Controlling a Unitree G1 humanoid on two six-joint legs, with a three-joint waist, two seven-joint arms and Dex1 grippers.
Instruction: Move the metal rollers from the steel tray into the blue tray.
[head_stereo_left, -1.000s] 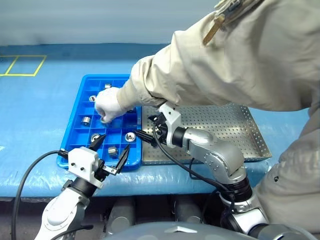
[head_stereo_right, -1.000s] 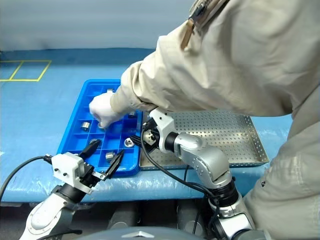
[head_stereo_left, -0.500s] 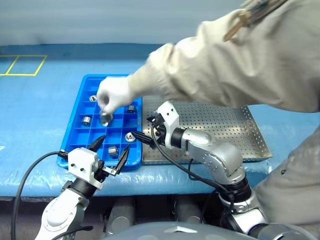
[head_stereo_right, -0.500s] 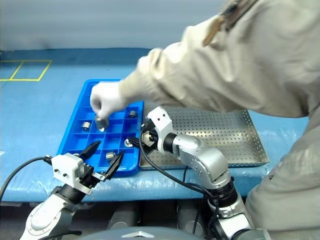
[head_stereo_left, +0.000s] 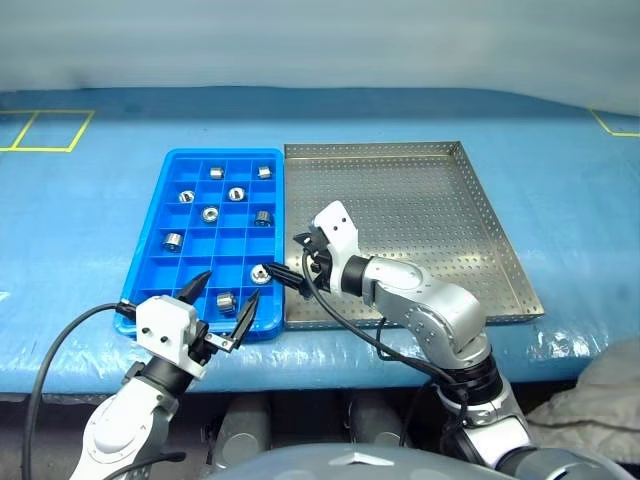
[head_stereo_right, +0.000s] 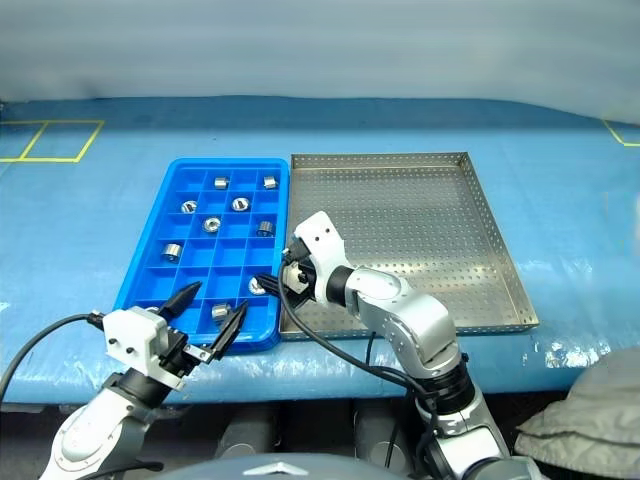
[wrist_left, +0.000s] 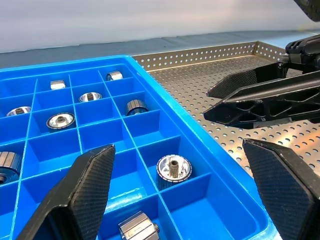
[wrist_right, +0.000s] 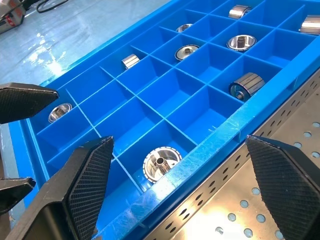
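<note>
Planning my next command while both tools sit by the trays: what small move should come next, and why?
Probably draw the right tool back from the bright blue compartmented plastic tray. It hangs open at the tray's edge, holding nothing. The shiny metal rollers sit in blue compartments, and the visible base of the large perforated steel tray shows none.

Person's arm gone from blue tray (head_stereo_left: 150, 262)

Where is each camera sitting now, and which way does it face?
Head pair: above, looking down on the blue compartment tray, perforated steel tray and both arms.
Left wrist: low at the blue tray's near end, facing along it; own open jaws, plus the right gripper.
Right wrist: over the trays' shared edge, facing the compartments.
Shared: the shiny metal rollers.
</note>
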